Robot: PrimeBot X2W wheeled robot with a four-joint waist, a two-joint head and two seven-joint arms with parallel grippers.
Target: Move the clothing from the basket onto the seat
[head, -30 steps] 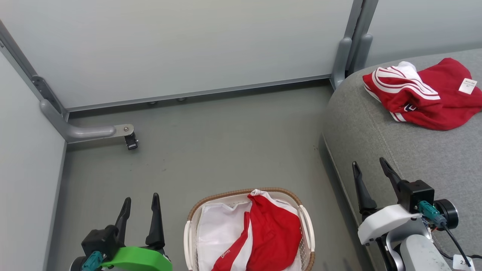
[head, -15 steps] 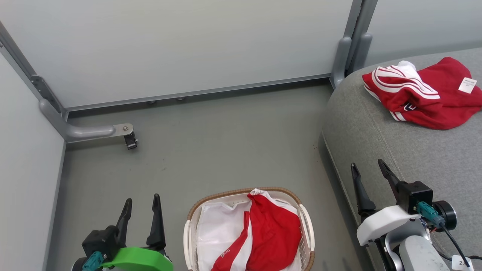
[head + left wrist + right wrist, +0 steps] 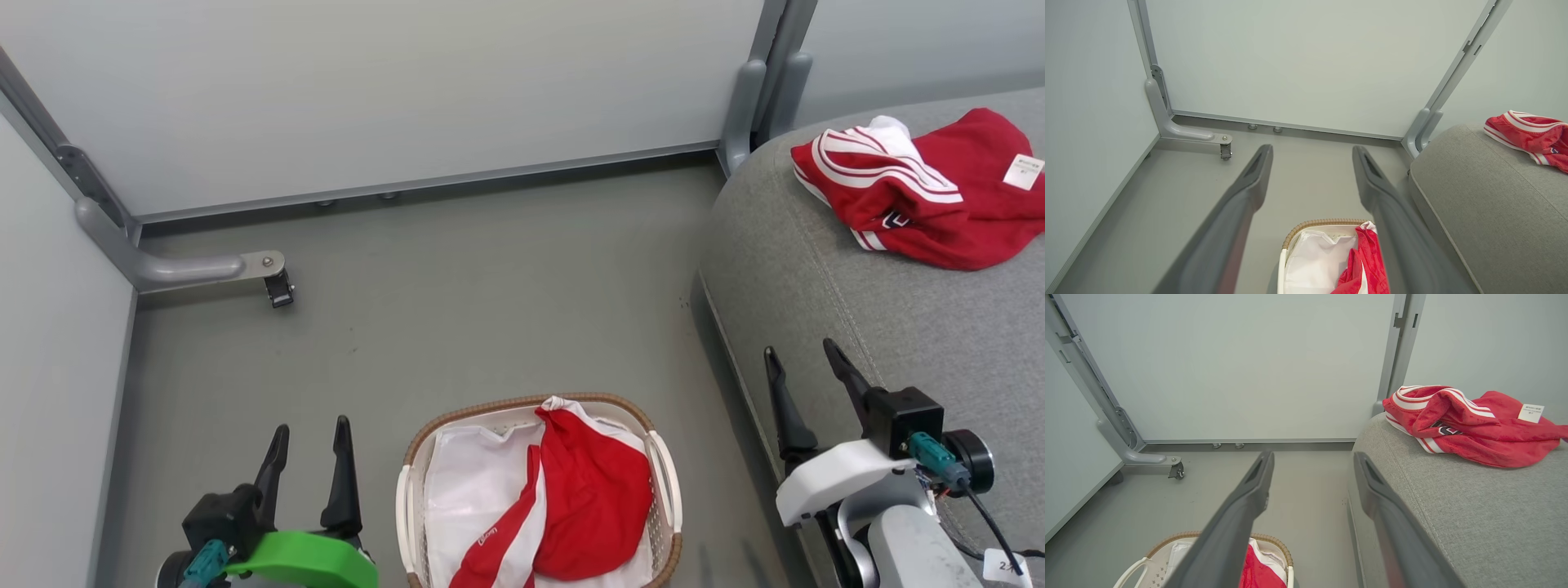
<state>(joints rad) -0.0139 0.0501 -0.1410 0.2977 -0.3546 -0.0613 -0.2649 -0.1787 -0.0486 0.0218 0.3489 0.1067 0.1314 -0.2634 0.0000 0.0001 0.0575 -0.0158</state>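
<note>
While left gripper (image 3: 312, 426), right gripper (image 3: 798, 349) gape empty, basket (image 3: 490, 406) on grey floor (image 3: 457, 294) near seat (image 3: 898, 327).

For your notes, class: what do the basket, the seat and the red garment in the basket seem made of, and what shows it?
The basket seems smooth white plastic, judging by its perforated walls, with a brown woven-looking rim. The seat looks like matte grey upholstery fabric, with a fine weave and a stitched seam. The red garment is thin, probably synthetic cloth; it lies in soft folds.
</note>
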